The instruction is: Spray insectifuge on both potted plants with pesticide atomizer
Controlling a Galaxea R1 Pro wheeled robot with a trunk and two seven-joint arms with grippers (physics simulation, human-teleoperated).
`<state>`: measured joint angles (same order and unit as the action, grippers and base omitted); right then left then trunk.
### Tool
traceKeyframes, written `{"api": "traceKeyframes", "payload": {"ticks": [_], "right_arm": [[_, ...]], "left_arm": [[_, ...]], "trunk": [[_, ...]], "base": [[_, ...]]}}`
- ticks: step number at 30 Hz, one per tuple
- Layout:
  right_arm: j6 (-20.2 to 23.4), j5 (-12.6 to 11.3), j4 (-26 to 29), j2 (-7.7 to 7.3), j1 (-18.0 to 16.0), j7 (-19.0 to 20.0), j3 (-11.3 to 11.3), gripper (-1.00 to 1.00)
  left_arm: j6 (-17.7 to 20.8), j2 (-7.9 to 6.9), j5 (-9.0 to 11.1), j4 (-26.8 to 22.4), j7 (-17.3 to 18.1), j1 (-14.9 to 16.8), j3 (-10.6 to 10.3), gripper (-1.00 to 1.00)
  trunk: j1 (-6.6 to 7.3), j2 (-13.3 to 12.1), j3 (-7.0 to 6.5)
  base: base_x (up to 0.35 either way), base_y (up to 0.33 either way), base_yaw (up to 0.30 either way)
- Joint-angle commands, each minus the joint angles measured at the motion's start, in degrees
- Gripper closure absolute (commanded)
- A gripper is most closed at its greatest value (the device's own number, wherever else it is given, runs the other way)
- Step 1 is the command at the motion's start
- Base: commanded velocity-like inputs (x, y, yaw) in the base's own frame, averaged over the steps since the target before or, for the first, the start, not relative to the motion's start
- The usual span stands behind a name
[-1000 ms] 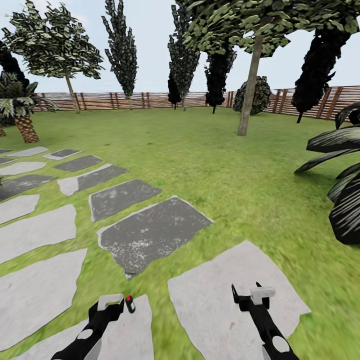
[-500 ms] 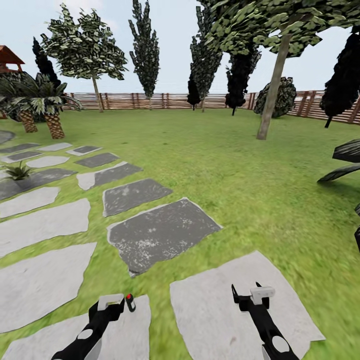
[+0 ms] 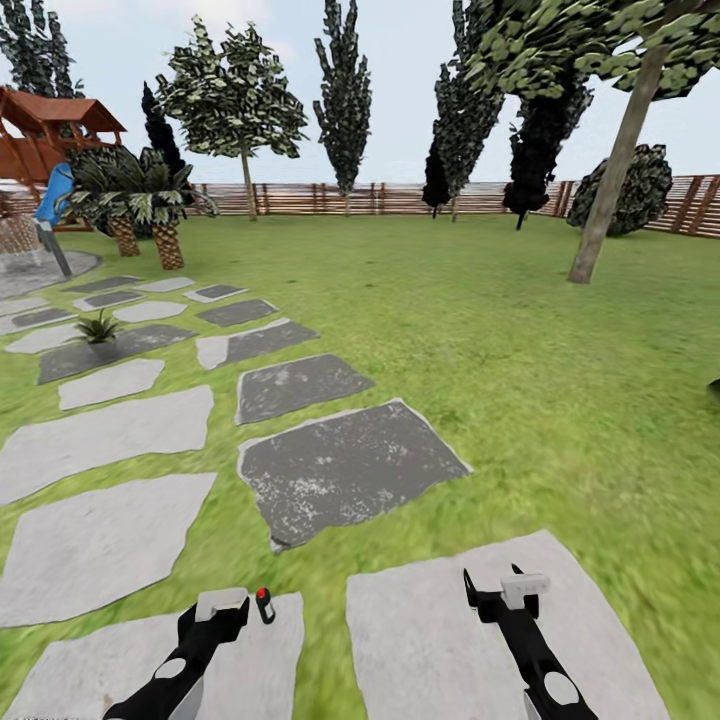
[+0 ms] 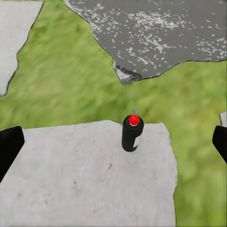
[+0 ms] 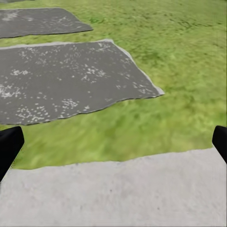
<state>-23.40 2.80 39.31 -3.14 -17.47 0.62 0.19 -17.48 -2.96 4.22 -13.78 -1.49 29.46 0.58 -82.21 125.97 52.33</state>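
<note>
Far left of the head view there's a wooden playhouse with a reddish roof and a blue slide, next to a clump of short palms. A small spiky plant sits among the far stepping stones, which run in a double row from that corner down toward the robot, some light grey, some dark.

At the bottom, the left gripper hangs over a light grey slab. Right beside it is a little dark can with a red cap. In the left wrist view the same can stands upright on the slab, near the slab's far edge by the grass, and the two black fingertips sit wide apart at the picture's edges with nothing between them. So that one's fully spread and empty; the can isn't touching either finger.

The big dark stone sits in the middle, with lawn stretching off to a brown slatted fence and tall trees.

The right gripper hovers over another pale slab. Its wrist view shows black fingertips wide apart, holding nothing, above the slab edge and grass.
</note>
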Motion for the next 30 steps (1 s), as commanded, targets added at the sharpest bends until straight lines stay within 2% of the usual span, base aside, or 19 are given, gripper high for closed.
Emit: {"api": "traceKeyframes", "payload": {"ticks": [1,7,12,22,30], "right_arm": [[-0.2,0.3,0.0,-0.03,0.0,0.0,0.0,-1.00],[-0.2,0.3,0.0,0.00,0.0,0.0,0.1,-1.00],[-0.2,0.3,0.0,0.06,0.0,0.0,0.1,-1.00],[-0.2,0.3,0.0,0.14,0.0,0.0,0.1,-1.00],[-0.2,0.3,0.0,0.15,0.0,-0.1,0.0,-1.00]], "left_arm": [[-0.2,0.03,0.4,0.1,0.0,0.1,0.0,-1.00],[-0.3,-0.02,0.4,0.1,0.1,0.1,-0.1,-1.00],[-0.7,0.05,0.4,0.0,0.1,0.0,-0.1,-1.00],[-0.9,0.13,0.4,0.0,0.7,-0.1,-0.2,-1.00],[-0.9,0.23,0.2,0.2,0.9,-0.1,-0.2,-1.00]], "trunk": [[-0.01,0.0,0.05],[-0.01,0.0,0.05],[-0.01,0.0,0.05],[-0.01,0.0,0.05],[-1.77,3.2,1.98]], "base": [[0.237,-0.192,0.276],[0.244,-0.085,0.276],[0.050,-0.008,0.264],[0.002,0.000,0.031],[0.000,0.000,0.000]]}}
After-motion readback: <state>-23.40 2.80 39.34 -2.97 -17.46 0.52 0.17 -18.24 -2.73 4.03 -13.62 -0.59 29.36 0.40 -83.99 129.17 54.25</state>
